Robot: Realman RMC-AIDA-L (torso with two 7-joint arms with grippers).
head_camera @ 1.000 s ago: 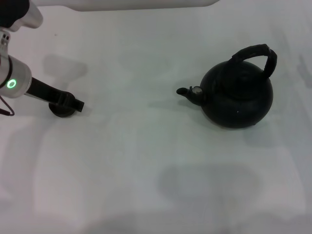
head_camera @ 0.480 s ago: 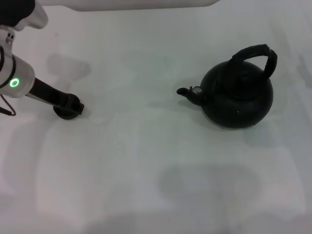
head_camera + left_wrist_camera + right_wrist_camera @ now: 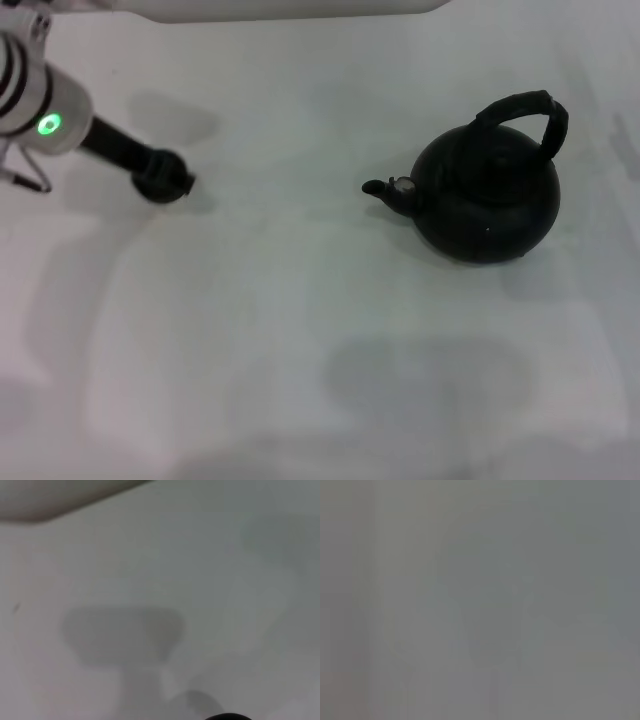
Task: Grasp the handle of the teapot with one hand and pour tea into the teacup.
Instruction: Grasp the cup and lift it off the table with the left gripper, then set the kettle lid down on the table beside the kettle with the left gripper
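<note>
While the left tool (image 3: 158,181) is hanging over the far-left part of the worktop (image 3: 300,340), it is looking clamped on the teacup (image 3: 170,187). A small round dark blob is sitting right at its tip, and no cup is showing anywhere else. That is my read, since tool and cup are blending into one black shape. A shadow is lying just beside it on the worktop, so the cup is probably riding slightly above the surface.

The left wrist view is only catching a dark sliver at its edge, and I can't tell what it is. The right tool is not showing in any view; its wrist camera is giving plain grey.

The teapot (image 3: 490,205) is standing upright on the right side, well apart from the cup, with its spout (image 3: 385,188) pointing toward the cup side. The handle (image 3: 525,108) is arching over the lid with nothing touching it.

Step in hand: I'm judging this as cup positioning, so the pour itself is not yet starting. The next move is calling for the cup to be set down nearer the spout. Then one tool needs to be coming down over the handle's crown and closing across it.

Materials: the pot is a matte black globe with a short stubby spout. The handle is thick and looks wrapped and rough, so it should be giving decent grip. The cup is tiny, dark and handleless. The worktop is plain white and smooth.
</note>
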